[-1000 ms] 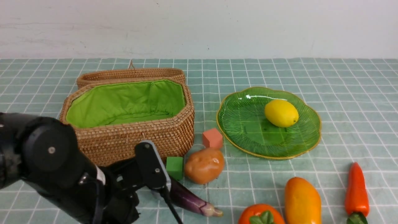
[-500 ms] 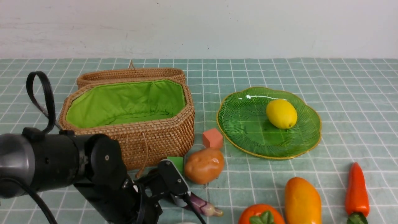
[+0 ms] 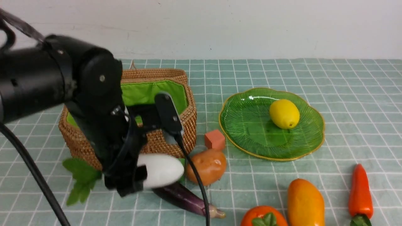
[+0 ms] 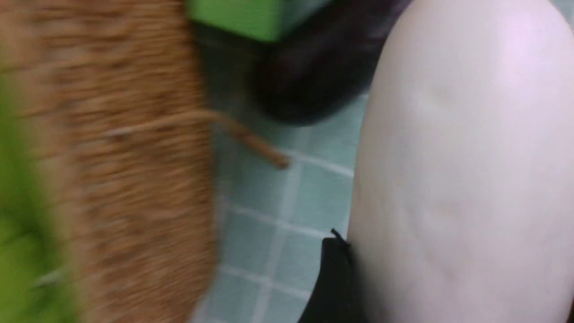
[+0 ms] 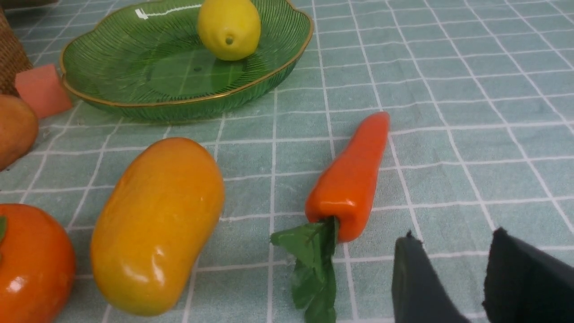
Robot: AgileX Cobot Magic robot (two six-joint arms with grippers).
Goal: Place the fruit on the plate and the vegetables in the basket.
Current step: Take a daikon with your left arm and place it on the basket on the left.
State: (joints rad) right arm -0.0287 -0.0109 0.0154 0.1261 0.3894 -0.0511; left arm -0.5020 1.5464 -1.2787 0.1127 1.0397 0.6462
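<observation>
Green gridded covering on the desk [image 3: 248, 191], pale wall [image 3: 201, 28] behind its back edge.

White radish [image 3: 166, 172]: off the desk, in front of the basket [image 3: 185, 131], its near wall close by. Left fingers [image 3: 150, 160] clamped on the thick white root; green leaves [image 3: 82, 177] hang out on the left-hand side.

Handling (judged): toy, probably light, firm-skinned; smooth rounded flanks could roll or slip in the grip. Best hold is across the widest part of the root; leaves look too floppy to lift by. Root and leaves together make a long load, so the rim wants clearance. Dropping it onto the green lining [image 3: 169, 91] should be gentle enough.

Below it, the eggplant [image 3: 185, 199]: slick, tapered; take it across the thick middle. Potato [image 3: 207, 166] beside the salmon cube [image 3: 214, 139]: blunt, easy across its waist.

Farther out, toward the desk's right side, the carrot [image 3: 360, 191]: grip the red body, not the stem. Mango [image 3: 305, 201] and round orange-red fruit [image 3: 262, 216] lie nearer the robot, glossy, both for the plate [image 3: 248, 125]. Lemon [image 3: 284, 114] already on it, toward the right rim.

Right fingers [image 5: 457, 251]: apart, nothing between them.
</observation>
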